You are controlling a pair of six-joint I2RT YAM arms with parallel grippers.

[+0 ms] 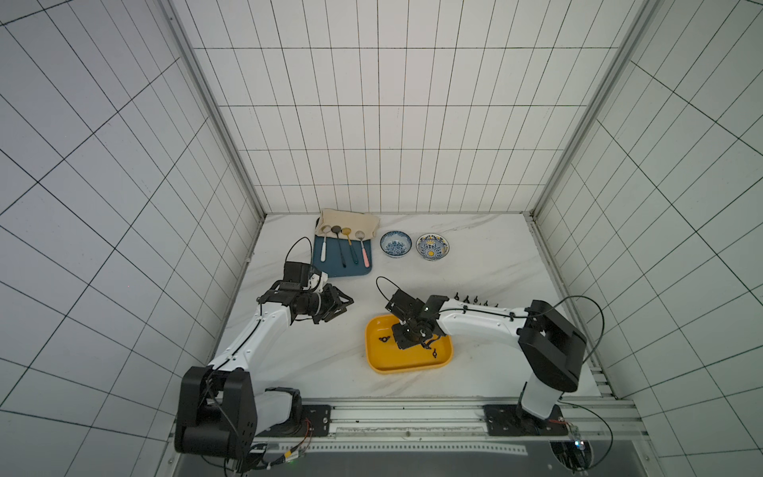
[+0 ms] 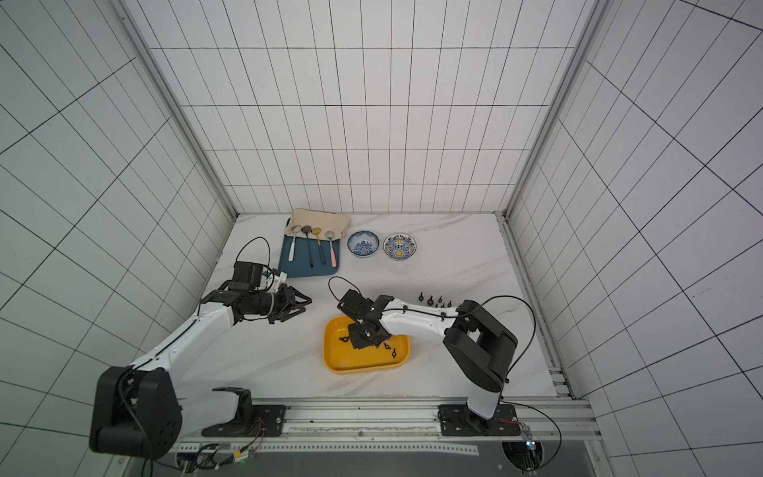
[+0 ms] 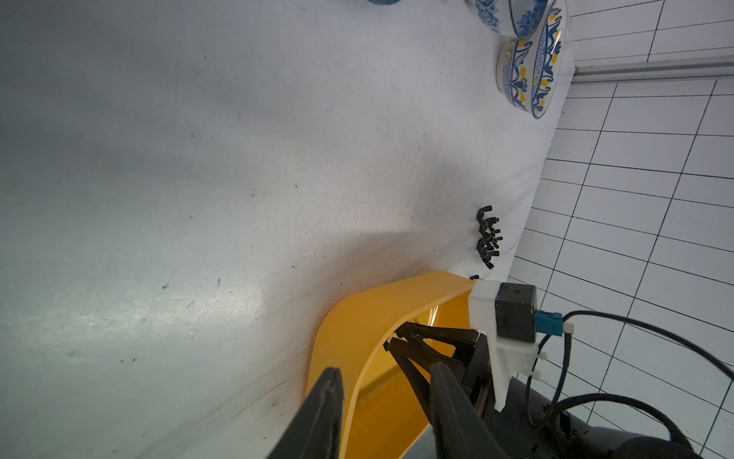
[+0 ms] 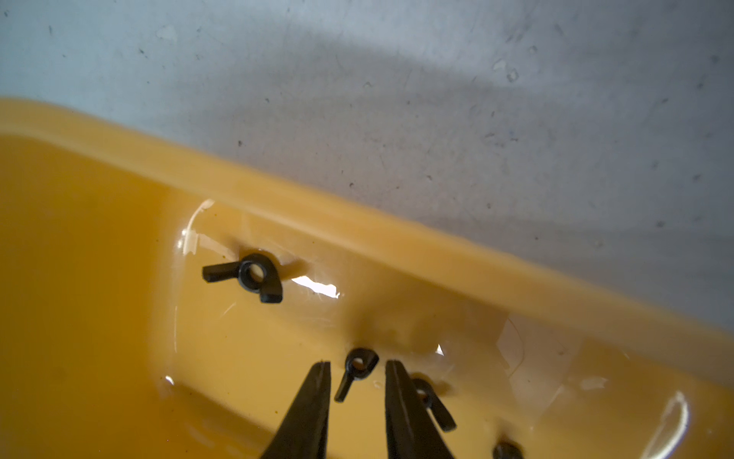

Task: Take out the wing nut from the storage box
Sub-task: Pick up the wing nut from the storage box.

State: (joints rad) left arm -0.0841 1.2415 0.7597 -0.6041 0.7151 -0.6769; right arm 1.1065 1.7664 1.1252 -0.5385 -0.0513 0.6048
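Note:
The yellow storage box (image 1: 373, 359) (image 2: 330, 361) lies on the white table in front of the right arm. Several black wing nuts lie on its floor; one wing nut (image 4: 356, 370) sits between the tips of my right gripper (image 4: 357, 363), whose fingers stand open on either side without touching it. A second wing nut (image 4: 254, 276) lies nearer the rim (image 4: 357, 226), and a third (image 4: 435, 403) just outside one finger. From above, the right gripper (image 1: 413, 342) (image 2: 365, 339) points down into the box. My left gripper (image 1: 350, 302) (image 3: 385, 369) hovers open and holds nothing, left of the box.
A row of wing nuts (image 1: 475, 299) (image 3: 488, 238) lies on the table behind the right forearm. Two patterned blue bowls (image 1: 395, 244) (image 1: 432, 246) stand at the back. A dark-blue tray (image 1: 342, 268) with spoons and a cloth is at the back left.

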